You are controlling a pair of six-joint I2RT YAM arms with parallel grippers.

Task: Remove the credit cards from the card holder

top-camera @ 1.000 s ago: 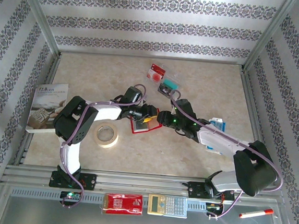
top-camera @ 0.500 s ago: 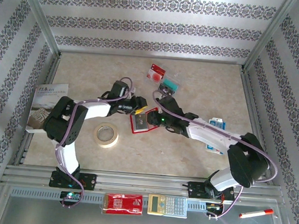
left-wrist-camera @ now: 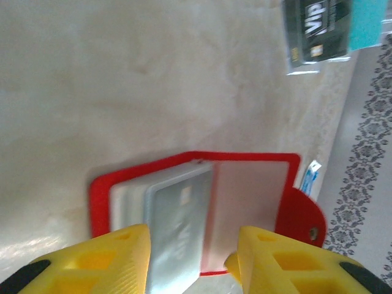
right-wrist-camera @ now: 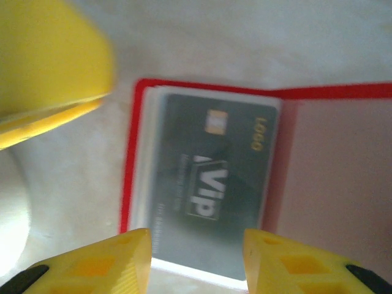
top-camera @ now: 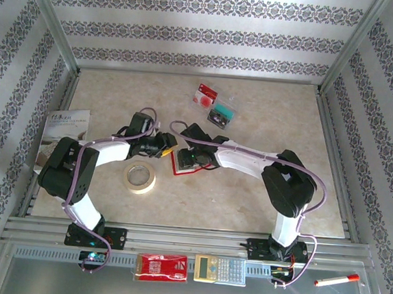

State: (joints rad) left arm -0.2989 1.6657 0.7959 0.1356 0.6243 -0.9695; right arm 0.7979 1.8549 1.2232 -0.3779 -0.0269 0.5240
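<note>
The red card holder (top-camera: pixel 180 170) lies open on the table, mid-left. My left gripper (top-camera: pixel 167 146) is at its left edge and my right gripper (top-camera: pixel 191 158) hangs over it. In the left wrist view the left gripper (left-wrist-camera: pixel 193 245) is open, its yellow fingers (left-wrist-camera: pixel 110 257) straddling a greyish card (left-wrist-camera: pixel 177 220) in the card holder's (left-wrist-camera: pixel 101 196) clear pockets. Seen from the right wrist, the right gripper (right-wrist-camera: pixel 196 245) is open just above a dark "VIP" credit card (right-wrist-camera: pixel 211 184) in the card holder (right-wrist-camera: pixel 130 153). Two credit cards lie loose farther back: red-and-white (top-camera: pixel 206 94) and teal-and-black (top-camera: pixel 221 113).
A tape roll (top-camera: pixel 139 177) lies just left of the holder and a book (top-camera: pixel 61 138) at the left edge. On the front rail sit a red packet (top-camera: pixel 161 268), a calculator (top-camera: pixel 220 269) and a marker (top-camera: pixel 336 279). Metal frame posts border the table.
Both arms have swung left. The left gripper drew back to the holder's left edge. The right gripper came over the holder and its fingers spread wider.
</note>
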